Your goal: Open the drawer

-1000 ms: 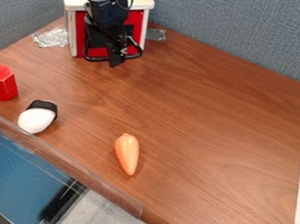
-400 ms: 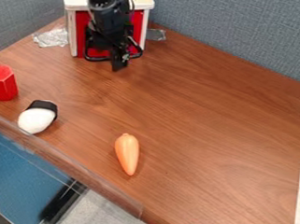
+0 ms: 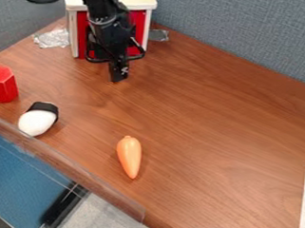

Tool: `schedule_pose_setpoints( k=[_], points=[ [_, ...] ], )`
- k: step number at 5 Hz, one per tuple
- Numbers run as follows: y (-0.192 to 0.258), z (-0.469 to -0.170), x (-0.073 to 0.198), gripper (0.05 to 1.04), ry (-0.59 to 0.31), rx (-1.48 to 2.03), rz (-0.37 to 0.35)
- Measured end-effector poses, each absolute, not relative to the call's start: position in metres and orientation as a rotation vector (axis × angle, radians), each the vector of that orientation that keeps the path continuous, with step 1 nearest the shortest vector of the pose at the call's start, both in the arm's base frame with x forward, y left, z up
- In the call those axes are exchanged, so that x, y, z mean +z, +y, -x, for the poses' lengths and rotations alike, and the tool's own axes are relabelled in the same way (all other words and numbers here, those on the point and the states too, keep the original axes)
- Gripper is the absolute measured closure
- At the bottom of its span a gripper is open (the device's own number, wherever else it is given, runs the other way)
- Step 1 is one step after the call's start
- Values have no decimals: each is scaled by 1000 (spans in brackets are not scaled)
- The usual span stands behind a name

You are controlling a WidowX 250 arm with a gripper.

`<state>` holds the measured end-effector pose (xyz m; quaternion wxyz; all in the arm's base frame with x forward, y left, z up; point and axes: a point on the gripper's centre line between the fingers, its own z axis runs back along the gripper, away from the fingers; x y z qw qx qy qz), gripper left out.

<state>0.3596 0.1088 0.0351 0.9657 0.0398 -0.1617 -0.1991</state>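
Observation:
The black gripper (image 3: 118,76) hangs low over the table, just in front of the drawer unit, its tip pointing down. Behind it stands a white-topped box (image 3: 142,0) with a red drawer front (image 3: 82,34). A black bar handle (image 3: 97,60) runs along the low part of the red front and curves up at both sides. The arm covers the middle of the red front, and I cannot tell if the gripper touches the handle.
On the wooden table (image 3: 199,113) lie an orange carrot (image 3: 129,156) near the front middle, a white and black toy (image 3: 38,119) at left and a red hexagonal block (image 3: 2,84) at the left edge. Grey partition walls (image 3: 247,34) stand behind.
The gripper has come down and forward, away from the red front. More of the arm shows at the top left. The drawer unit and the loose objects have kept their places.

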Motion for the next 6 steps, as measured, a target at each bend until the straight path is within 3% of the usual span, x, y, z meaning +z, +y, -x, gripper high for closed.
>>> schedule_pose_setpoints(
  k=[2, 3, 6],
  points=[
    [112, -368, 18, 699, -315, -401, -62],
    [112, -369, 19, 853, -312, -420, -58],
    [90, -347, 18, 893, -316, -465, -19]
  ],
)
